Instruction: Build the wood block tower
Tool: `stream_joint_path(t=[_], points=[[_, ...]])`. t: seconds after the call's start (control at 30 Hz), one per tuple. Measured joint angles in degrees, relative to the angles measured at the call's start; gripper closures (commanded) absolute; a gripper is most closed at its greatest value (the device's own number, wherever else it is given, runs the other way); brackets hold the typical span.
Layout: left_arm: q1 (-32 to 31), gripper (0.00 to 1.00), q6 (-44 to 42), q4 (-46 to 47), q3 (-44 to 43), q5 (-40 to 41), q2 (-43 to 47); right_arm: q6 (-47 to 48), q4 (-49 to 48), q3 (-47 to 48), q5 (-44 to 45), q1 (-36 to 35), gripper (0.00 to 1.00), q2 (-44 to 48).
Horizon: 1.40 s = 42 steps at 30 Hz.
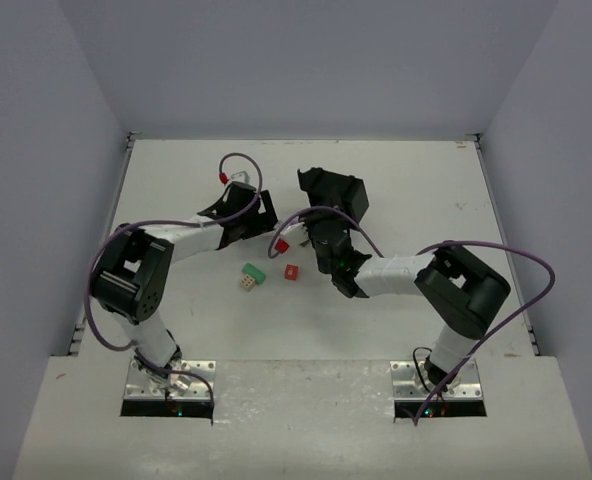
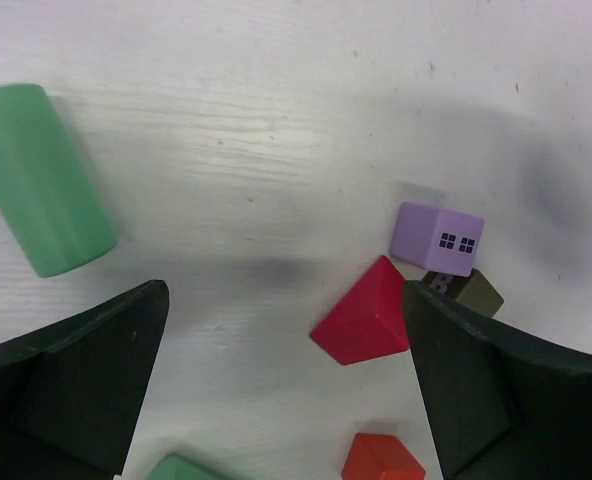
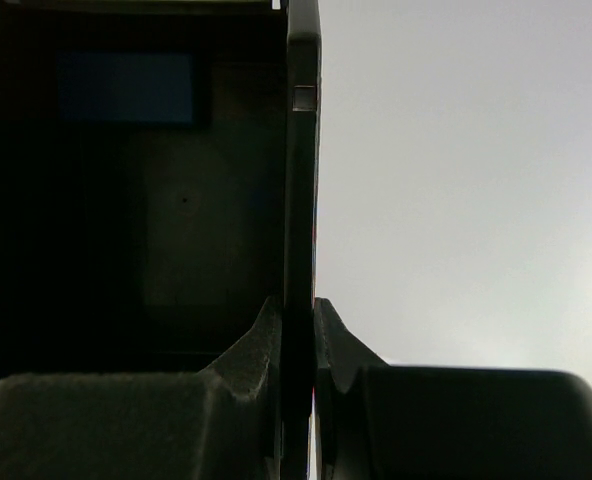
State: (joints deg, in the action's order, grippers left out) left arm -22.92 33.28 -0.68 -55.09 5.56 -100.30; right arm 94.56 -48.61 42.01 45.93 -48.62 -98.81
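No stacked tower shows in any view. Loose wood blocks lie on the white table: a red wedge (image 2: 364, 318), a purple cube (image 2: 438, 238), a dark olive block (image 2: 476, 292), a green cylinder (image 2: 42, 180) on its side, an orange-red block (image 2: 381, 462) and a green block (image 2: 176, 468). The top view shows a red wedge (image 1: 282, 245), a green block (image 1: 254, 271), a tan block (image 1: 247, 283) and a red block (image 1: 291, 271). My left gripper (image 2: 286, 400) (image 1: 248, 218) is open and empty, with the red wedge beside its right finger. My right gripper (image 3: 298, 330) (image 1: 328, 232) is shut on the wall of the black bin (image 3: 301, 150).
The black bin (image 1: 336, 192) hangs tilted in the right gripper above mid-table. A blue patch (image 3: 126, 88) shows inside it. Grey walls surround the table on the left, back and right. Purple cables loop over both arms.
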Motion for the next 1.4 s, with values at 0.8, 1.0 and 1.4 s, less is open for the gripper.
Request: stream_joint_path(t=[0.8,1.0,1.4], points=[[27.86,0.01,8.10,-9.75,6.69,13.29,4.99,-21.78,7.74,4.27,-1.47,11.99,1.00,7.37],[27.93,0.06,7.23,-7.55,6.77,11.20,4.67,-24.14,9.56,4.63,-1.44,12.42,1.00,7.67],[27.93,0.02,6.56,-4.09,7.54,8.63,4.69,-40.02,21.94,15.05,-1.21,18.47,1.00,8.89]])
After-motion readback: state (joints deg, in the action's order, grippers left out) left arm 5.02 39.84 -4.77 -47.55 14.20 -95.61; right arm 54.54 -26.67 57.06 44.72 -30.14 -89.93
